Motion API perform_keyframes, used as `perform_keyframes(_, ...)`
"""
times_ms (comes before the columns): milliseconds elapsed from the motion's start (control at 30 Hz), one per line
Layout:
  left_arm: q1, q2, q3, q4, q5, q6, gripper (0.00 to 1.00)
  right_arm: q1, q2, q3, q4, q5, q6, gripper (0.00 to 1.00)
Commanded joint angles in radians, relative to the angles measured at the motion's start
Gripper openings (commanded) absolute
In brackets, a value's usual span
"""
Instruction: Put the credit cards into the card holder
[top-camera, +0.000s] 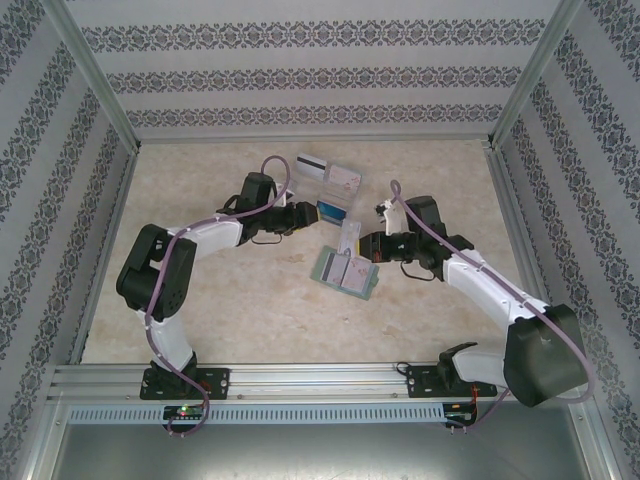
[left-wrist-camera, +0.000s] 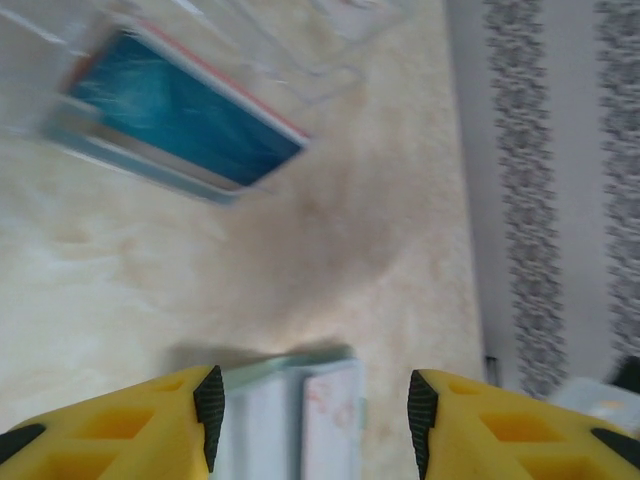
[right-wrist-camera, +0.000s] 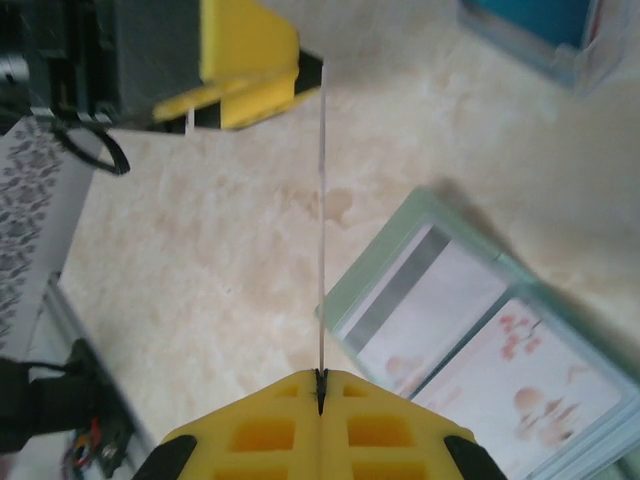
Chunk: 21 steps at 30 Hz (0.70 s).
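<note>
Credit card (right-wrist-camera: 322, 220) edge-on between right pincer (right-wrist-camera: 321, 384) fingertips

Clear tray (left-wrist-camera: 150, 166) on marbled table (top-camera: 230, 310)

Nothing I can read right now: no words, numbers or logos on the loose cards (top-camera: 345, 178) or the holder (right-wrist-camera: 440, 215), and the card (right-wrist-camera: 321, 250) pinched in my right gripper (right-wrist-camera: 320, 385) is edge-on to my camera.
</note>
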Motion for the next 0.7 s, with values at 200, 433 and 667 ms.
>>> perform_keyframes(200, -0.024, -0.053, -0.052, 0.350, 0.280, -0.203, 0.53, -0.059, 0.008, -0.029, 0.187, -0.245, 0.112, 0.00)
perform_keyframes(433, -0.032, -0.041, -0.026, 0.363, 0.357, -0.216, 0.52, -0.063, 0.044, -0.010, 0.243, -0.322, 0.151, 0.00)
perform_keyframes(667, -0.073, -0.035, 0.044, 0.193, 0.387, -0.108, 0.49, -0.063, 0.073, -0.009, 0.317, -0.359, 0.196, 0.00)
